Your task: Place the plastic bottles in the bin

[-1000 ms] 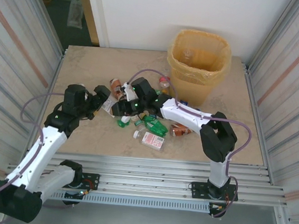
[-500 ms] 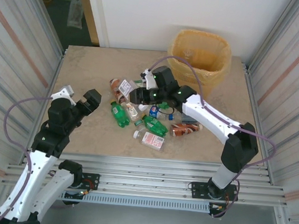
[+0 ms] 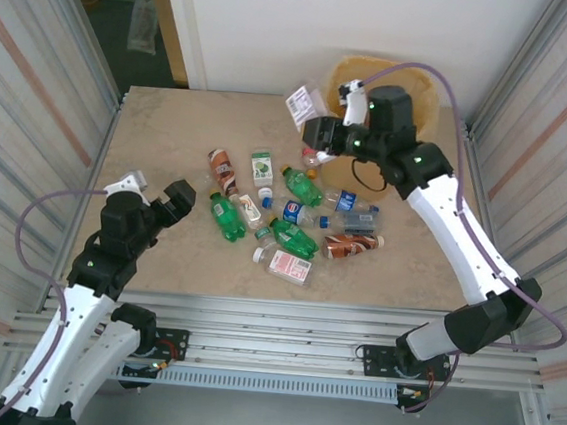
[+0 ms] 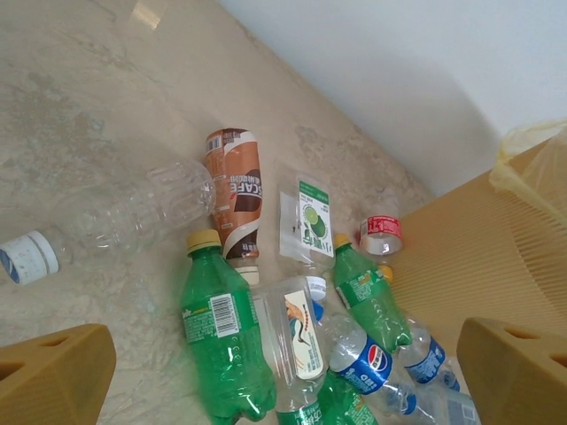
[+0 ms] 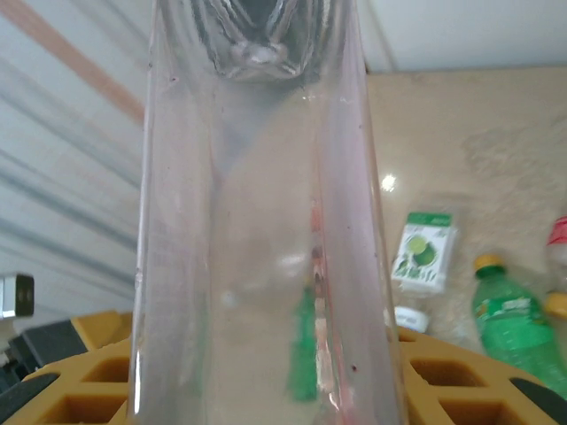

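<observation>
The left claw (image 3: 174, 202) hangs spread open and holds nothing, just left of the plastic bottles (image 3: 288, 218). These lie scattered in a loose heap on the middle of the table (image 3: 171, 131). A green bottle (image 4: 221, 341) lies beside a brown-labelled bottle (image 4: 235, 190), with blue-labelled clear ones further right. The right claw (image 3: 312, 123) is raised, pinching a clear bottle (image 5: 257, 230) with what looks like a white-pink label, just left of the bin (image 3: 427, 98) at the table's far right.
</observation>
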Controlling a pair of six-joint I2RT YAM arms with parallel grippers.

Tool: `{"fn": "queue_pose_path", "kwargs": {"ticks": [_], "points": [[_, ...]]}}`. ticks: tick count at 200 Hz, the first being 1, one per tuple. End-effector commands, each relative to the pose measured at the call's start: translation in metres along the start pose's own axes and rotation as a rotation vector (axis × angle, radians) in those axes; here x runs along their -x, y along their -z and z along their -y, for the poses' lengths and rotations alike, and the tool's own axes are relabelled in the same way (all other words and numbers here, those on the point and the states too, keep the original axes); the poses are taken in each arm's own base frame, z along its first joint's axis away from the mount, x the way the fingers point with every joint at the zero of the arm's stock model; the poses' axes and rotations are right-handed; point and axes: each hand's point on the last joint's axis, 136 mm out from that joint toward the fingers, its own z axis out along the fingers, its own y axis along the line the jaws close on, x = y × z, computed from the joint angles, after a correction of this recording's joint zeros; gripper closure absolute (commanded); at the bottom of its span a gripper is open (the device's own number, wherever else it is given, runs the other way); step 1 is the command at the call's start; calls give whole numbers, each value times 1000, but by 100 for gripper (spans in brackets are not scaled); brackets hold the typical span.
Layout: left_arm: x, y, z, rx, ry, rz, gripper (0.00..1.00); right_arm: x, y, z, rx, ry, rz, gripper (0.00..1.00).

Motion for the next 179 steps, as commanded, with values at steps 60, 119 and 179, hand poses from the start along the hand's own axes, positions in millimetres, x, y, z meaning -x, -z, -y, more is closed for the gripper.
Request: {"fn": "queue_pose_path", "kwargs": {"ticks": [60,119,179], "points": [[-12,-3,-14,42,-10,-36,1,87,40,66,-77,-53,135,79],[-20,-1,-17,47,-3,-68,1,112,12,125,-90,-113,126,79],[-25,1,-26,74,-3,-72,1,95,-31,187,-202,-165,14,77]]}}
